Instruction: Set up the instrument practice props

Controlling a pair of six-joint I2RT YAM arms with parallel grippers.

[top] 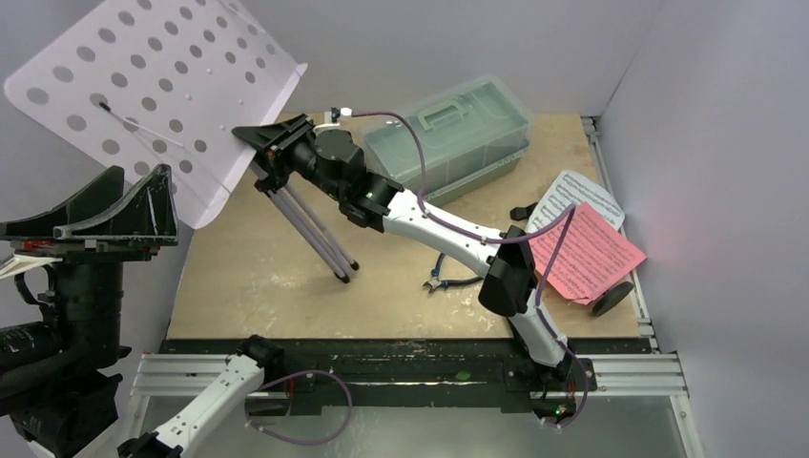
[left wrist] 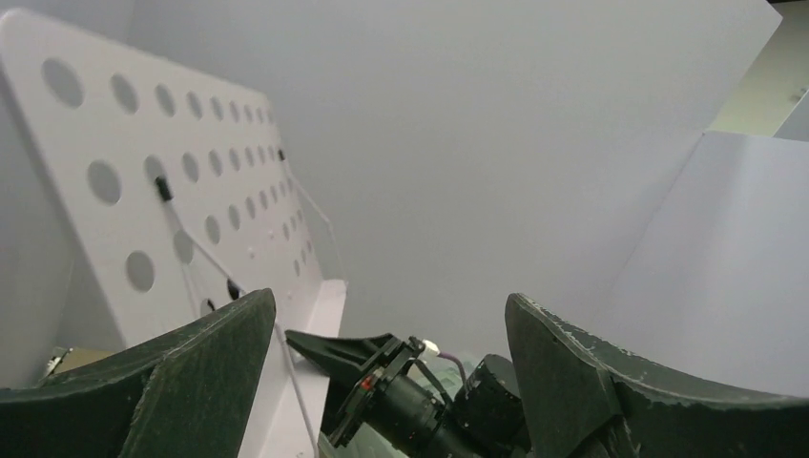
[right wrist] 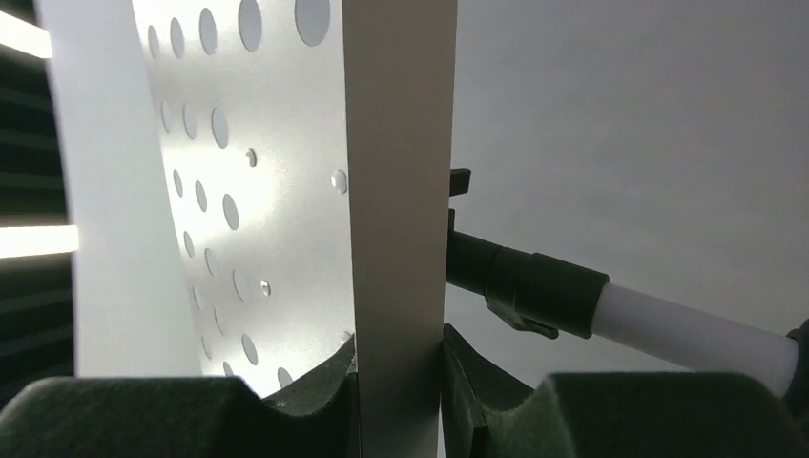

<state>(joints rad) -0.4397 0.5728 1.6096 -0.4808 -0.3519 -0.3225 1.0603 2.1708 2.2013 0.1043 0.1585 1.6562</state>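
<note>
Music stand [top: 143, 86] at 10 o'clock of counter [top: 248, 277]. Its perforated plate is tilted; legs [top: 320, 229] folded together, feet down on counter. Right gripper [right wrist: 396, 367] pinching plate's lower lip. Left gripper [left wrist: 386, 305] spread wide, empty, raised at 9 o'clock, apart from stand. Pink sheet [top: 587, 253] overlapping white sheet [top: 572, 191] at 3 o'clock; black round base [top: 611, 298] at pink sheet's near corner. Toolbox [top: 458, 134] at 1 o'clock.

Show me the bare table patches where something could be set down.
Widest: front-left table, between the music stand legs and the near edge. Smaller: back-right corner between toolbox and white sheet. Crowded: front right, with pliers, pink sheet.
</note>
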